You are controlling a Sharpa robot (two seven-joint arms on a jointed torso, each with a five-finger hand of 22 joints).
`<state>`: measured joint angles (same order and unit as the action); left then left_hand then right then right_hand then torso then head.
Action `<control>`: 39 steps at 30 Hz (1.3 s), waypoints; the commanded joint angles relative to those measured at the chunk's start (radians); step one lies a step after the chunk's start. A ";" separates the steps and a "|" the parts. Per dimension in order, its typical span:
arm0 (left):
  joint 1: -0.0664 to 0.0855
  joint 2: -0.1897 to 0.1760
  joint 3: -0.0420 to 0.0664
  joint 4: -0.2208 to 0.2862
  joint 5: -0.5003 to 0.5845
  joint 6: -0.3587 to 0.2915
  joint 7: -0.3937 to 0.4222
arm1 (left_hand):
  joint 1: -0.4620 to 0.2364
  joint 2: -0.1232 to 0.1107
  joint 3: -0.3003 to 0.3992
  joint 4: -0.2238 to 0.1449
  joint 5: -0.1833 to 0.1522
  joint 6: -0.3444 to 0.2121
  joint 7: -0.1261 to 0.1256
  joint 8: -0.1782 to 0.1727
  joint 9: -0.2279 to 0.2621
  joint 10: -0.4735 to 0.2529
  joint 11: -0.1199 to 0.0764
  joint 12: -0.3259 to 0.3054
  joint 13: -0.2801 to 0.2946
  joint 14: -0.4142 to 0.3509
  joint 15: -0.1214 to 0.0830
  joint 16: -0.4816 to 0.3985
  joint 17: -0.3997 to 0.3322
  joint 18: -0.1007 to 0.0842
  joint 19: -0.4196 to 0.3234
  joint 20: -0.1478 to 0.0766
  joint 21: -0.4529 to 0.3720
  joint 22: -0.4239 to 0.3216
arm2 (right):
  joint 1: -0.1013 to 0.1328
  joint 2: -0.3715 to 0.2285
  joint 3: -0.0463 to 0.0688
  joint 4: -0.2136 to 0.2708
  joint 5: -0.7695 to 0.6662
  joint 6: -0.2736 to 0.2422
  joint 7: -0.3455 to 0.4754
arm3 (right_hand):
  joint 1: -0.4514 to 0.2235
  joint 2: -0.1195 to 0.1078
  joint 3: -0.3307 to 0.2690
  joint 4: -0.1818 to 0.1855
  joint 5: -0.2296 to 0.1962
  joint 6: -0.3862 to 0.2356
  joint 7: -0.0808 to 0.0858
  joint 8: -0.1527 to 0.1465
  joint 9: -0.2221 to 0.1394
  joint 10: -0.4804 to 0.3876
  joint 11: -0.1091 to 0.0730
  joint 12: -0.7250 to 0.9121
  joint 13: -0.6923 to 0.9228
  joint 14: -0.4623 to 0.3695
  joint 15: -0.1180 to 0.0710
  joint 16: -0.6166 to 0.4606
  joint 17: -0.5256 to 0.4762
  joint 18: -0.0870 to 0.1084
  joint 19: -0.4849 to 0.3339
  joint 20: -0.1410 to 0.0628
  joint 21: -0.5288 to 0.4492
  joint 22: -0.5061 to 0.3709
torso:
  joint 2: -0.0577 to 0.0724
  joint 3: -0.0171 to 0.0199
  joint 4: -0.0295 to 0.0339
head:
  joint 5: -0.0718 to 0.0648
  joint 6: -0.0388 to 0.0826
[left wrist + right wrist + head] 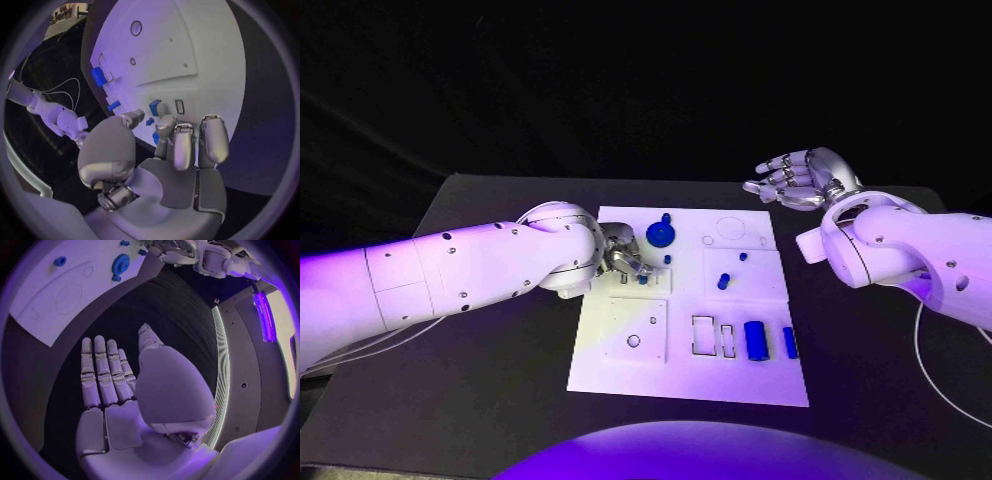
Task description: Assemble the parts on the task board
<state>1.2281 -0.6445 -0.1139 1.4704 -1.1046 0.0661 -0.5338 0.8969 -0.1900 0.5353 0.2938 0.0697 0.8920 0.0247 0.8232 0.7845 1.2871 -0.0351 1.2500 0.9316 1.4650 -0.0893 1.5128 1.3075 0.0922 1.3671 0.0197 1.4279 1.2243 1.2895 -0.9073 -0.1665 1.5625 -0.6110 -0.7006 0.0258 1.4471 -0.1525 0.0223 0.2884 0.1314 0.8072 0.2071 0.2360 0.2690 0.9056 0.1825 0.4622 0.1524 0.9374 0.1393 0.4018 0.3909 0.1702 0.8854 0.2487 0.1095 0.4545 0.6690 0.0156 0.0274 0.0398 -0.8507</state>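
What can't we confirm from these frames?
- Head view: left hand fingertips sit over the task board; contact underneath is hidden by the hand itself.
- Left wrist view: whether the fingers hold a part is unclear.
- Small parts: shapes too small.

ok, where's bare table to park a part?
Free: table left of the board, below the left arm, and right of the board, below the right arm. Crowded: board's upper left, where the left hand works by the blue gear.

My left hand (620, 262) hangs low, fingers curled downward, arm bent in from the side. My right hand (800, 180) is lifted, palm open, fingers spread, holding nothing.
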 commanded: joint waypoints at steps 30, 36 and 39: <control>0.062 0.033 0.092 -0.208 0.076 0.079 0.024 | 0.154 0.014 -0.099 -0.002 0.003 -0.114 0.081 -0.182 -0.103 -0.163 0.065 -0.112 -0.216 0.048 0.056 -0.022 0.081 0.003 -0.067 0.050 -0.058 -0.103 | -0.009 0.000 0.000 -0.012 0.000 0.010 0.024 | -0.015 0.004 -0.007 0.000 -0.002 -0.010 0.043 0.006 -0.003 -0.009 0.003 0.008 -0.008 -0.013 0.001 -0.008 -0.006 0.010 -0.007 0.004 -0.011 -0.007 | 0.003 -0.0024 -0.0002 | 0.000 0.033; 0.062 0.058 0.086 -0.261 0.039 0.158 0.018 | 0.143 0.013 -0.119 -0.001 -0.001 -0.107 0.082 -0.184 -0.108 -0.174 0.067 -0.120 -0.229 0.044 0.058 -0.026 0.074 0.005 -0.075 0.053 -0.064 -0.113 | -0.010 -0.001 0.000 -0.010 0.000 0.010 0.023 | -0.015 0.004 -0.007 0.000 -0.002 -0.010 0.043 0.006 -0.003 -0.009 0.003 0.008 -0.008 -0.013 0.001 -0.008 -0.006 0.010 -0.007 0.004 -0.011 -0.007 | 0.003 -0.0019 0.0006 | 0.002 0.028; 0.062 0.068 0.082 -0.282 0.031 0.184 0.017 | 0.142 0.012 -0.124 -0.001 -0.002 -0.106 0.082 -0.184 -0.109 -0.179 0.067 -0.124 -0.236 0.042 0.059 -0.028 0.068 0.007 -0.079 0.053 -0.067 -0.119 | -0.010 -0.001 0.000 -0.010 0.000 0.010 0.024 | -0.015 0.004 -0.007 0.000 -0.002 -0.010 0.043 0.006 -0.003 -0.009 0.003 0.008 -0.008 -0.013 0.001 -0.008 -0.006 0.010 -0.007 0.004 -0.011 -0.007 | 0.003 -0.0018 0.0006 | 0.003 0.028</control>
<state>1.2890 -0.5819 -0.0317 1.1940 -1.0385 0.1735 -0.5242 1.0440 -0.1730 0.4164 0.2919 0.0697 0.7827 0.1051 0.6441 0.6764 1.1168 0.0305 1.1318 0.6979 1.4631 -0.0370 1.4896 1.3075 0.0921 1.2948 0.0729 1.3661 1.1069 1.2804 -0.9084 -0.1663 1.5510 -0.6067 -0.7006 0.0381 1.4422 -0.1474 0.0225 0.2884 0.1314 0.8037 0.2036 0.2360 0.2679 0.9022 0.1859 0.4637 0.1453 0.9304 0.1392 0.3978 0.3857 0.1703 0.8819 0.2522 0.1025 0.4480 0.6723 0.0128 0.0274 0.0416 -0.8217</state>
